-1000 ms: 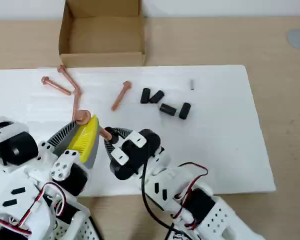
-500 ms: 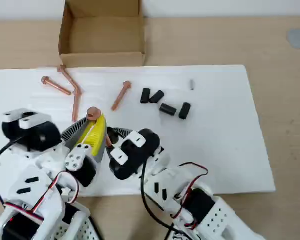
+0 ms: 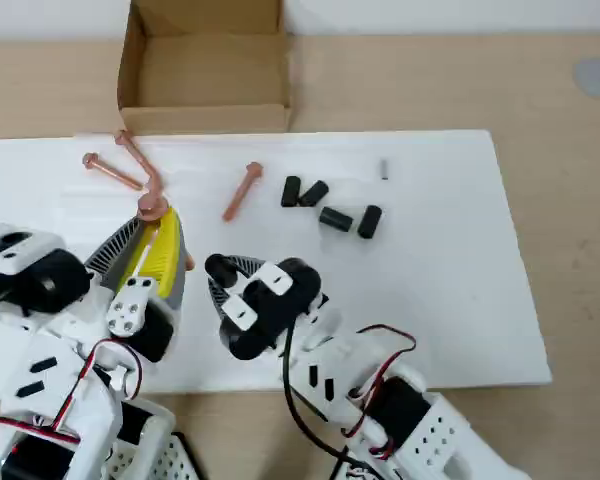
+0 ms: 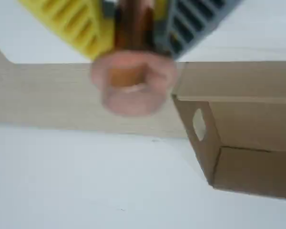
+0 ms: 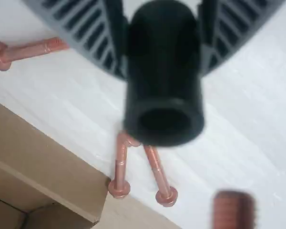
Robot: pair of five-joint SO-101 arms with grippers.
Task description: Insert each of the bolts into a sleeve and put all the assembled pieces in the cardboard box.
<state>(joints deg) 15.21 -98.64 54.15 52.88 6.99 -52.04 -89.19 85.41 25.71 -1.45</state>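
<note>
bolt — head blurred, shank cut by edge | sleeve blurred | cardboard box — cut off, high view's top edge

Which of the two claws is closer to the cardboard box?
Left. The left gripper, holding a bolt, sits in front of the cardboard box; the right gripper, holding a sleeve, is farther from it.

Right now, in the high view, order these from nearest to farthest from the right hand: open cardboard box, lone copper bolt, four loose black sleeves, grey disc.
From the right hand, holding a black sleeve:
1. Lone copper bolt, just beyond the hand.
2. Four loose black cylindrical sleeves, beyond and rightward.
3. Open cardboard box, at the far left.
4. Grey disc, far right corner.
</note>
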